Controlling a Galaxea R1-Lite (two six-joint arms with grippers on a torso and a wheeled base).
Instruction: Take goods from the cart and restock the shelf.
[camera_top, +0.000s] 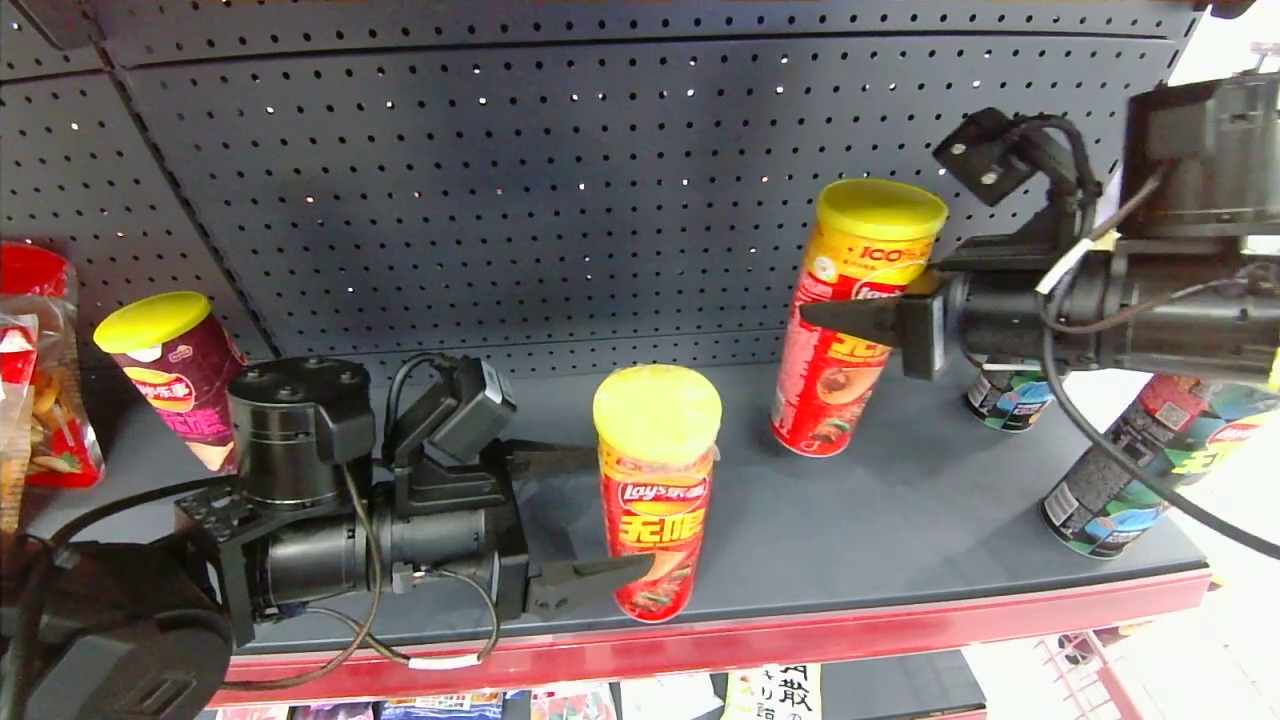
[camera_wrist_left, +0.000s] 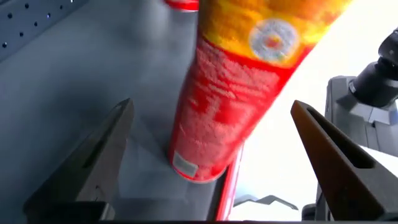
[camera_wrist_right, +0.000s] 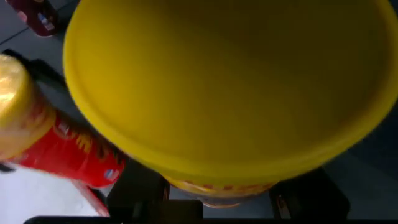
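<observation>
A red chip can with a yellow lid (camera_top: 655, 490) stands upright near the shelf's red front edge. My left gripper (camera_top: 622, 510) is open around its lower half, one finger on each side and both clear of the can (camera_wrist_left: 217, 112). A second red can with a yellow lid (camera_top: 850, 330) leans at the back of the shelf, its base low over the grey shelf board (camera_top: 900, 520). My right gripper (camera_top: 850, 312) is shut on its upper part. In the right wrist view its yellow lid (camera_wrist_right: 230, 81) sits very close, with the first can (camera_wrist_right: 56, 146) beyond it.
A purple can with a yellow lid (camera_top: 175, 375) leans at the back left, beside snack bags (camera_top: 35, 390) at the far left. Two dark cans (camera_top: 1130, 470) (camera_top: 1010, 395) stand at the right end. A perforated back wall (camera_top: 600, 200) closes the shelf behind.
</observation>
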